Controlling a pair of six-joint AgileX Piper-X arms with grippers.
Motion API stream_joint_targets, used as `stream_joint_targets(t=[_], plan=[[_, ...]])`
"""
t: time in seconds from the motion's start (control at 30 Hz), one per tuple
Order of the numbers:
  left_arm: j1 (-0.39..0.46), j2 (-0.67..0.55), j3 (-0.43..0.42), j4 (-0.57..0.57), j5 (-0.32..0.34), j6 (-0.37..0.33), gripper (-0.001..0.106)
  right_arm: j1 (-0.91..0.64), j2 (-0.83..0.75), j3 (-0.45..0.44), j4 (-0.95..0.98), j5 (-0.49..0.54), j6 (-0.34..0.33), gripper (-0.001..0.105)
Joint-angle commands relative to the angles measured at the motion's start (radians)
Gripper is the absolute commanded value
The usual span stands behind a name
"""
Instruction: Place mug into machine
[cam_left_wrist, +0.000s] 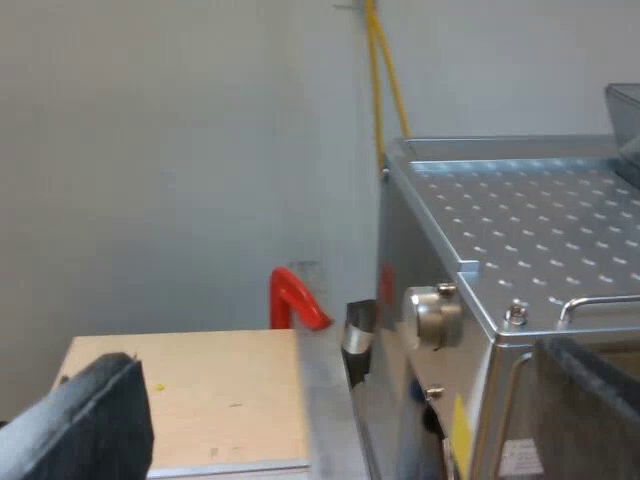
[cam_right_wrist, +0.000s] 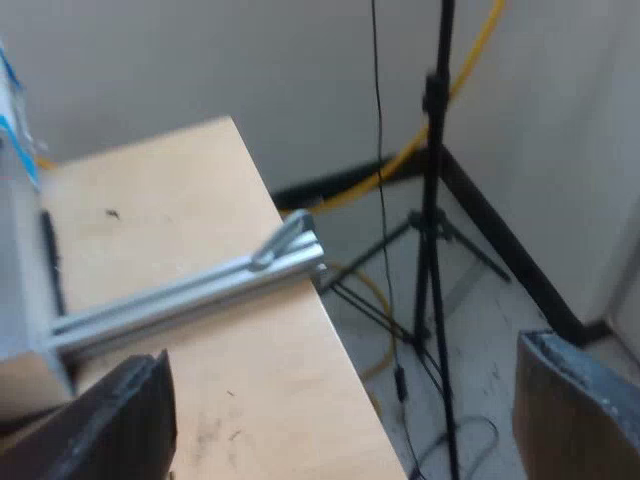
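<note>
Facing espresso machine (cam_left_wrist: 520, 230), left gripper (cam_left_wrist: 340, 385) spread, right gripper (cam_right_wrist: 345, 365) spread

L claw (cam_left_wrist: 340, 410), R claw (cam_right_wrist: 350, 415): blunt matte-blk fingers (cam_left_wrist: 95, 420)

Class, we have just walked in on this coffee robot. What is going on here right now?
Nothing is being held. The left gripper hangs open and empty by the espresso machine, with a red handle end at the machine's front. The right gripper is open and empty too, over the edge of the wooden table, near a metal rail and a tripod stand.
</note>
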Motion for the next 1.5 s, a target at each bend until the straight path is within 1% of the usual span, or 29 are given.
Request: stream_joint_targets(t=[0.03,0.07,0.1,0.13,0.2,0.33,0.43,0.53,0.57,0.6,0.63,0.67,0.7,0.77,0.8,0.93,0.97,1.0,1.03,1.07,1.13,1.27,1.33,1.37,1.43,1.5], plan=[[0.001,-0.094,-0.005,0.072,-0.057,-0.012,0.078,0.040,-0.090,-0.003,0.063,-0.013,-0.013,0.071],[0.001,-0.110,-0.005,0.086,-0.062,-0.012,0.078,0.048,-0.102,-0.003,0.072,-0.013,-0.021,0.071],[0.001,-0.143,-0.005,0.108,-0.065,-0.012,0.078,0.064,-0.138,-0.003,0.088,-0.013,-0.045,0.071],[0.001,-0.154,-0.005,0.122,-0.064,-0.012,0.078,0.067,-0.149,-0.003,0.090,-0.013,-0.048,0.071],[0.001,-0.217,-0.005,0.176,-0.065,-0.012,0.078,0.103,-0.226,-0.003,0.112,-0.013,-0.049,0.071],[0.001,-0.319,-0.005,0.281,-0.065,-0.012,0.078,0.124,-0.340,0.006,0.151,-0.014,-0.026,0.071],[0.001,-0.380,-0.007,0.341,-0.065,-0.004,0.078,0.124,-0.428,0.031,0.171,-0.014,-0.026,0.071],[0.001,-0.480,-0.006,0.431,-0.065,0.005,0.078,0.124,-0.580,0.080,0.204,-0.014,-0.026,0.071],[-0.001,-0.484,-0.008,0.456,-0.065,0.007,0.078,0.119,-0.588,0.089,0.218,-0.014,-0.026,0.071],[-0.001,-0.480,-0.024,0.514,-0.063,0.019,0.078,0.119,-0.583,0.071,0.286,-0.004,-0.022,0.071],[0.001,-0.476,-0.028,0.532,-0.064,0.020,0.078,0.120,-0.577,0.065,0.299,-0.003,-0.022,0.071],[0.001,-0.472,-0.027,0.559,-0.067,0.020,0.078,0.121,-0.565,0.065,0.331,-0.020,-0.030,0.071],[0.001,-0.473,-0.019,0.565,-0.075,0.024,0.078,0.121,-0.568,0.077,0.322,-0.054,-0.032,0.071],[0.001,-0.477,-0.013,0.563,-0.075,0.027,0.078,0.121,-0.577,0.105,0.263,-0.085,-0.032,0.071],[0.001,-0.477,0.016,0.524,-0.098,0.027,0.078,0.121,-0.577,0.124,0.229,-0.104,-0.032,0.071],[0.001,-0.477,0.082,0.428,-0.110,0.027,0.078,0.121,-0.573,0.189,0.130,-0.105,-0.026,0.071],[0.001,-0.477,0.115,0.382,-0.110,0.027,0.078,0.121,-0.573,0.219,0.091,-0.105,-0.027,0.071],[0.001,-0.477,0.130,0.362,-0.110,0.027,0.078,0.121,-0.573,0.247,0.061,-0.105,-0.027,0.071],[0.001,-0.475,0.170,0.322,-0.110,0.027,0.078,0.121,-0.573,0.269,0.040,-0.105,-0.027,0.071],[0.001,-0.475,0.175,0.311,-0.110,0.027,0.078,0.121,-0.570,0.285,0.033,-0.105,-0.027,0.071],[0.001,-0.475,0.244,0.249,-0.110,0.027,0.078,0.121,-0.570,0.349,-0.003,-0.105,-0.027,0.071],[0.001,-0.475,0.296,0.238,-0.110,0.027,0.078,0.121,-0.570,0.436,-0.002,-0.105,-0.027,0.071],[0.001,-0.475,0.327,0.234,-0.110,0.027,0.078,0.121,-0.570,0.499,-0.003,-0.105,-0.035,0.071],[0.001,-0.475,0.330,0.237,-0.110,0.027,0.078,0.121,-0.570,0.509,-0.003,-0.105,-0.037,0.071],[0.001,-0.473,0.350,0.239,-0.110,0.027,0.078,0.121,-0.568,0.559,-0.003,-0.105,-0.051,0.071],[0.001,-0.473,0.365,0.241,-0.107,0.027,0.078,0.121,-0.569,0.593,-0.003,-0.105,-0.051,0.071]])
